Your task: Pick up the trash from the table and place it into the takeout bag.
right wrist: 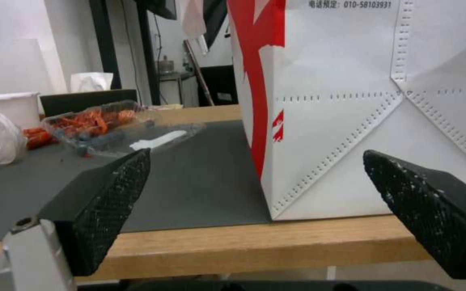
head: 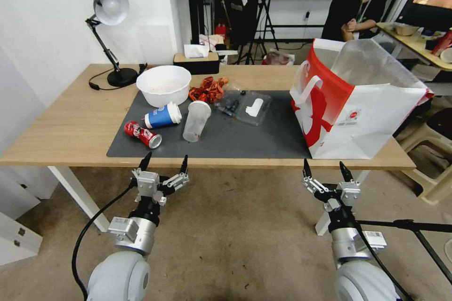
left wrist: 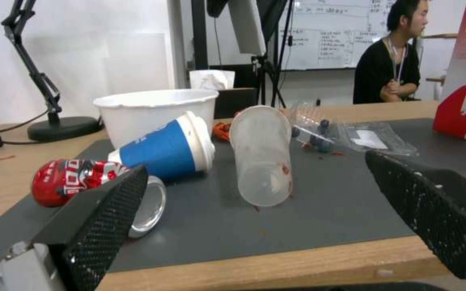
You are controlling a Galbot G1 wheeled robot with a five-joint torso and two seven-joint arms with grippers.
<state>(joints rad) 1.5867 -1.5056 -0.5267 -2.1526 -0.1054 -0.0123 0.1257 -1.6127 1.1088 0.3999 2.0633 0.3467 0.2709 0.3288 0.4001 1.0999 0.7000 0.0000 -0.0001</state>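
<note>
The table (head: 61, 127) is pale, smooth wood on white legs, with a matte dark grey mat (head: 245, 136) running nearly to its near edge. On the mat's left part lies the trash: a dented red soda can (head: 142, 134) on its side, its silver open end toward the near edge; a blue paper cup (head: 162, 116) with a white lid, also tipped over, just behind the can; and a clear plastic cup (head: 196, 121), thin-walled and ribless, lying beside the blue one with red specks inside. Behind them stands a round white bowl (head: 164, 84), with crumpled orange scraps (head: 208, 89) and a flat clear plastic tray (head: 246, 106) to its right.

The takeout bag (head: 358, 113) stands upright at the right end of the mat — stiff white paper with a red side panel, flat white handles and rows of perforated creases — its mouth open and its base close to the table's near edge.

Both grippers hang just off the near edge, a little above tabletop level. The left gripper (head: 164, 165) has its black, cross-hatched fingers (left wrist: 109, 218) spread wide and empty, facing the can and cups. The right gripper (head: 326, 170) is equally wide and empty, facing the bag's lower corner. Bare mat lies between the cups and the bag — an open stretch in the middle.
</note>
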